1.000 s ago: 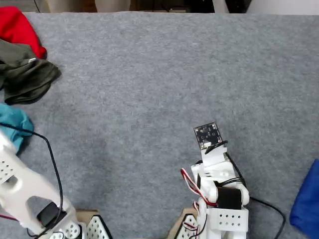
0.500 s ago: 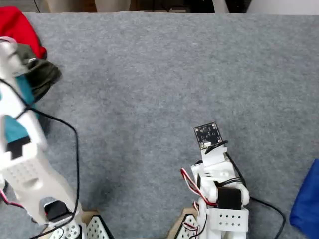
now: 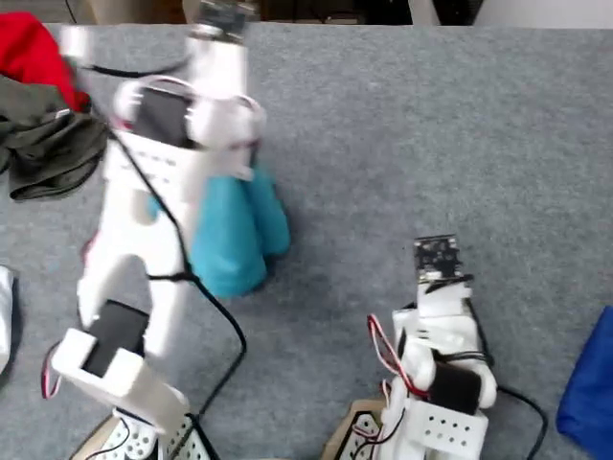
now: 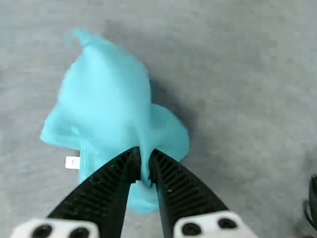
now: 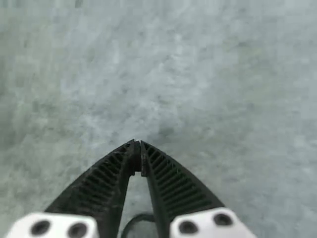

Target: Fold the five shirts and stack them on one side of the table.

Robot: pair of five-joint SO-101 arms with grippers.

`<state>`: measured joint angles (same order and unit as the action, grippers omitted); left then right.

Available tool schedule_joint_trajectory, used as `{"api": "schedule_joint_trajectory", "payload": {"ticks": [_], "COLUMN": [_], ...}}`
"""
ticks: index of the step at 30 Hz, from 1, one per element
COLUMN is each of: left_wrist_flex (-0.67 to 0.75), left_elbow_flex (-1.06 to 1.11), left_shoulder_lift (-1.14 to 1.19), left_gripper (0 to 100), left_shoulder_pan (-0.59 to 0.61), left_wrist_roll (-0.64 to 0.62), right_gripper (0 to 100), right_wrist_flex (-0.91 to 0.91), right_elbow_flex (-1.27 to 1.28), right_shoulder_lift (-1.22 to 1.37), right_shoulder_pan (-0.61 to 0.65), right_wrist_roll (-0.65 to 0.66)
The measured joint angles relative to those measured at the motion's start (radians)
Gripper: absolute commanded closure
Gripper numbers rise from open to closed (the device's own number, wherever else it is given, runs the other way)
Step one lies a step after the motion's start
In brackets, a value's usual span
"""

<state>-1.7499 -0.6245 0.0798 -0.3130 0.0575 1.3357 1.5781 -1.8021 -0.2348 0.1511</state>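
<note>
L arm (image 3: 158, 182), white plastic w/ black servos & loose black cable, stood stretched up & fwd from its base at the near side, wrist high. L gripper (image 4: 143, 154), black ribbed fingers, was pinched tight on a fold of the bunched teal cloth shirt (image 4: 106, 109). R arm (image 3: 436, 355), same white build, sat folded low by its base. R gripper (image 5: 137, 145) pointed down, tips pressed together, nothing betw. them.

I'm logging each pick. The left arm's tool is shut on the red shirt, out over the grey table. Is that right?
No. The left tool is shut on the teal shirt, not the red shirt, out over the grey table; the left wrist view shows it.
</note>
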Motion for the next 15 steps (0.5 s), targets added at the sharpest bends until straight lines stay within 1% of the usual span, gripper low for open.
{"api": "schedule_joint_trajectory", "payload": {"ticks": [3, 5, 6, 11, 13, 15], "left_wrist_flex": [0.000, 0.000, 0.000, 0.000, 0.000, 0.000], "left_elbow_flex": [0.014, 0.018, 0.018, 0.021, 0.021, 0.021], "left_shoulder_lift": [0.000, 0.000, 0.000, 0.000, -0.006, -0.008], "left_gripper": [98, 98, 96, 73, 68, 68], "left_shoulder_pan": [-0.097, -0.138, -0.155, -0.175, -0.158, -0.121], "left_wrist_roll": [-0.029, -0.032, -0.034, -0.060, -0.130, -0.224], "right_gripper": [99.2, 99.1, 99.1, 98.0, 92.7, 84.9], "right_wrist_flex": [0.000, 0.000, 0.000, -0.002, -0.006, -0.006], "right_elbow_flex": [-0.060, -0.080, -0.081, -0.081, -0.081, -0.081], "right_shoulder_lift": [0.000, 0.000, 0.000, 0.000, 0.000, 0.000], "right_shoulder_pan": [-0.054, -0.078, -0.089, -0.120, -0.120, -0.118], "right_wrist_roll": [0.000, 0.000, 0.000, 0.000, 0.008, 0.038]}}
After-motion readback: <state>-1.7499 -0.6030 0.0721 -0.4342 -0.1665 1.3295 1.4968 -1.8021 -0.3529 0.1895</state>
